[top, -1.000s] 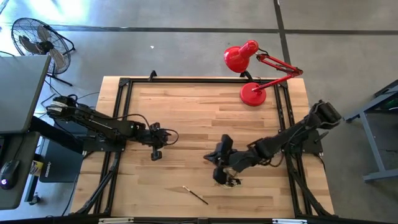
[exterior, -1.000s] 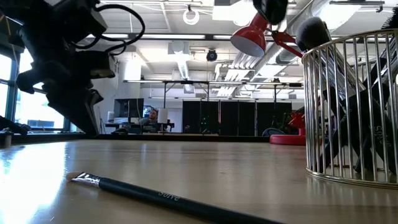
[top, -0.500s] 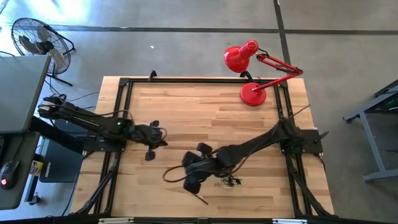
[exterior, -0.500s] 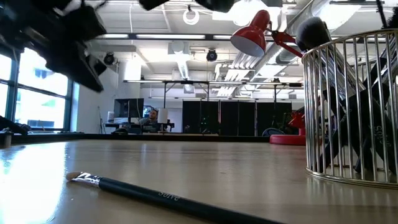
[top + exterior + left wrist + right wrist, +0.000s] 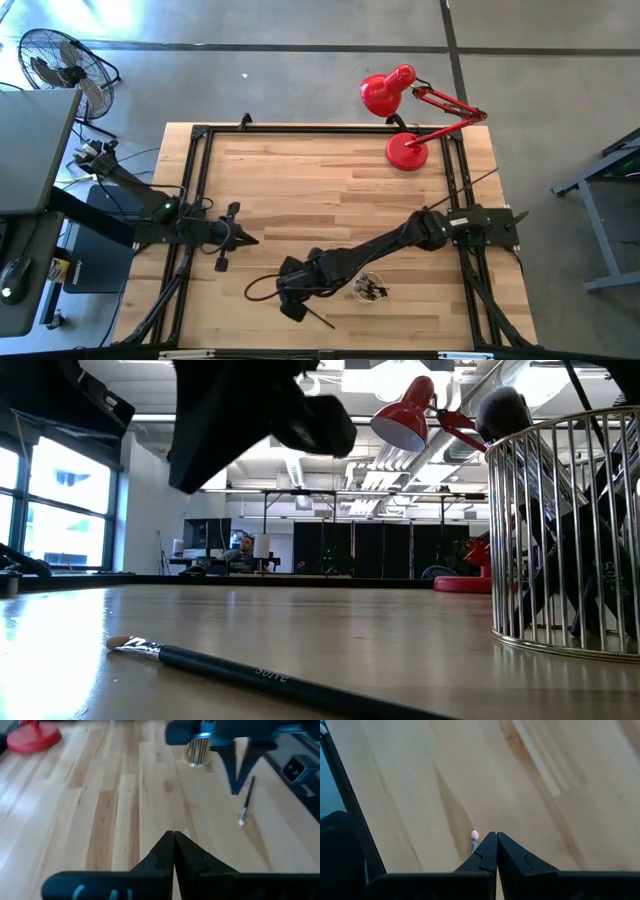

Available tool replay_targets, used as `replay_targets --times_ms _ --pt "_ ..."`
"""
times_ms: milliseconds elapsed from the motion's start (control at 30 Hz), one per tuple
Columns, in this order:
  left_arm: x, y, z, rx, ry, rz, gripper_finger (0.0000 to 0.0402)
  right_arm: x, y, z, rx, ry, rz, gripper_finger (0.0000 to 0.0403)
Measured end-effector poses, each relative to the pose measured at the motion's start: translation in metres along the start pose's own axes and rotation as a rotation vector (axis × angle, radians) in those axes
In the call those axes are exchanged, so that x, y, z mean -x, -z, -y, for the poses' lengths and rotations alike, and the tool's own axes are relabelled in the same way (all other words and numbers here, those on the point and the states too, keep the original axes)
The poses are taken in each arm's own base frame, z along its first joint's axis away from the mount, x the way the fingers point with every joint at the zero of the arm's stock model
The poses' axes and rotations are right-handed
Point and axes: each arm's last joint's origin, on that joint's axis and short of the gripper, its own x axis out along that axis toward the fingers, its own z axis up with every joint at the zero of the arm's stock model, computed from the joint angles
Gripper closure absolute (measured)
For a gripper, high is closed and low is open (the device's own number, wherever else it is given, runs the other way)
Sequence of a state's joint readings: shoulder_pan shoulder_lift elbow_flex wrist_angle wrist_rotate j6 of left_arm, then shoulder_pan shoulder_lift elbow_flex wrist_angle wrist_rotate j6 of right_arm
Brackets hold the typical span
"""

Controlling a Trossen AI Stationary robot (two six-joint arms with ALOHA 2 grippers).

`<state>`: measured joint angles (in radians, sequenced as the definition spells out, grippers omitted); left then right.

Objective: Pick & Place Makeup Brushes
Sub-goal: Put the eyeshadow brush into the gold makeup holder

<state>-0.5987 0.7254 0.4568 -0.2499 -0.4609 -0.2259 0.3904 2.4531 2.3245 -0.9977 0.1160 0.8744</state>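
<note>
One dark-handled makeup brush (image 5: 322,320) lies flat on the table near its near edge, with its pale bristle tip (image 5: 118,644) toward the left. It also shows in the left wrist view (image 5: 247,801). Several more brushes stand in a wire holder (image 5: 370,290), which looms at the right of the low view (image 5: 570,530). My right gripper (image 5: 290,306) hangs shut above the lying brush's bristle end, and the pale tip (image 5: 474,835) shows just beside its fingertips (image 5: 496,836). My left gripper (image 5: 243,238) is shut and waits over the table's left side.
A red desk lamp (image 5: 405,150) stands at the table's far right corner. Black frame rails (image 5: 190,200) run along the left and right sides. Bare wood lies between the two grippers (image 5: 125,795). A fan (image 5: 60,62) stands on the floor off the table.
My right gripper has swung from over the wire holder toward the table's left and near edge, and now hangs over the lying brush's bristle end. My left arm has drawn back toward the left edge. The lying brush has stayed where it was.
</note>
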Motion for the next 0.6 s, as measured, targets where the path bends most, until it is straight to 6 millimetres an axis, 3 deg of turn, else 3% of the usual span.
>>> replay_targets --times_ms 600 --pt "-0.0001 0.0061 -0.0021 -0.005 -0.024 -0.056 0.0401 -0.0082 -0.0002 0.0022 0.086 -0.015 -0.036 0.0386"
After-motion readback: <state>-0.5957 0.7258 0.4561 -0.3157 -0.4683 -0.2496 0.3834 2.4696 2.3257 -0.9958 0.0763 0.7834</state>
